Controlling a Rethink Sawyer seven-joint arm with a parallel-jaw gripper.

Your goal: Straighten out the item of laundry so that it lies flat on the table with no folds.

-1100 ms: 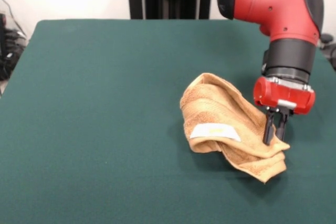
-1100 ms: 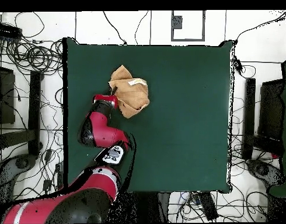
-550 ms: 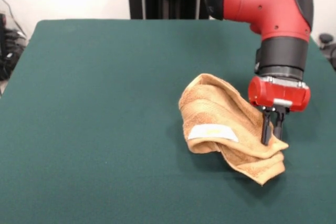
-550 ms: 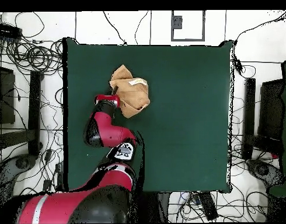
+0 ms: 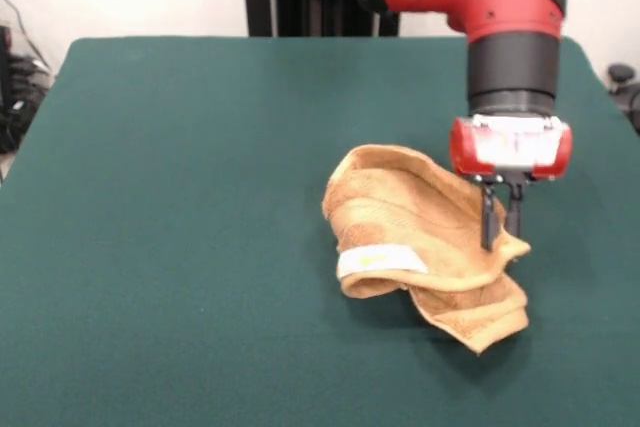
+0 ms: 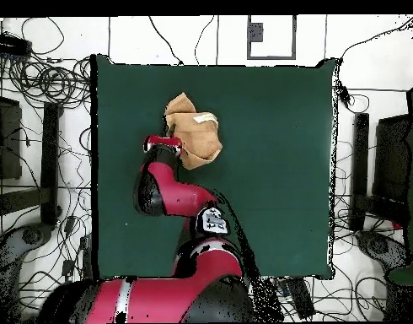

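The item of laundry [image 5: 400, 212] is a tan terry towel lying crumpled in folds on the green table [image 5: 180, 197], right of centre. Its white-yellow tag [image 5: 380, 262] faces the front. My gripper [image 5: 499, 235] slants down at the towel's right edge. It is shut on a raised fold there, and the cloth peaks up to the fingertips. In the overhead view the towel [image 6: 197, 135] lies in the upper left part of the table [image 6: 277, 169], with the gripper [image 6: 163, 143] at its left side, a finger showing beyond the red head.
The green surface stretches wide to the left of the towel in the front view. The table's right edge [image 5: 610, 97] is close to the arm. Cables and dark equipment [image 6: 41, 143] ring the table on the floor.
The gripper has moved left in the front view and risen slightly, dragging the towel's held edge with it. The whole towel has shifted left and bunched more.
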